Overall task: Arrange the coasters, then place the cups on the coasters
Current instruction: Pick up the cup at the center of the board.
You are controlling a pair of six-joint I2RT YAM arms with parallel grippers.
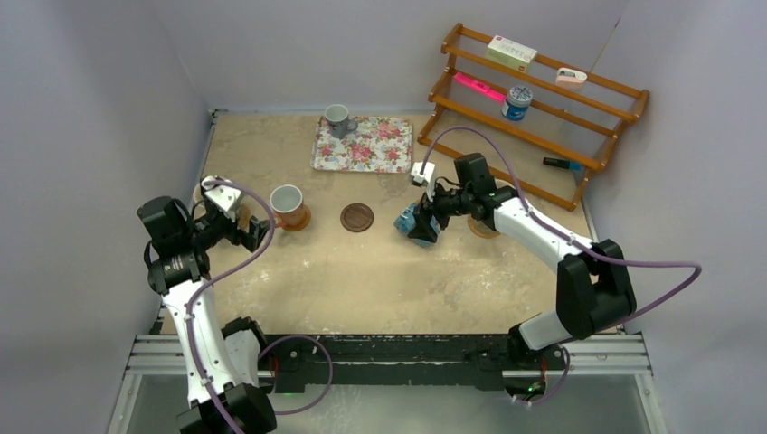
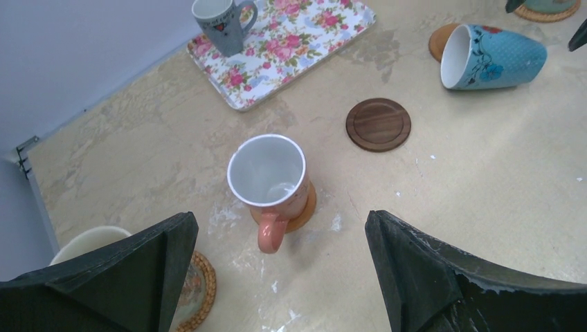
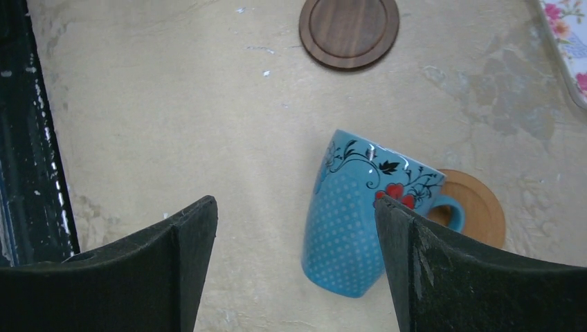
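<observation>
Clearly the right pincer point(image 3: 294, 211) stands open and holds nothing. The blue cup point(image 3: 356, 221) lies on its side between its fingers, nearer one finger than the other, with its handle over a tan coaster point(image 3: 481, 204) just outside that finger. I would close on the cup body, lift, turn it upright, then set it centred on that coaster. The left pincer point(image 2: 278, 220) is open too. I count five coasters; four cups show clearly, a fifth only partly.

White arms point(image 1: 203, 325), purple cables point(image 1: 470, 129), black jaws
</observation>
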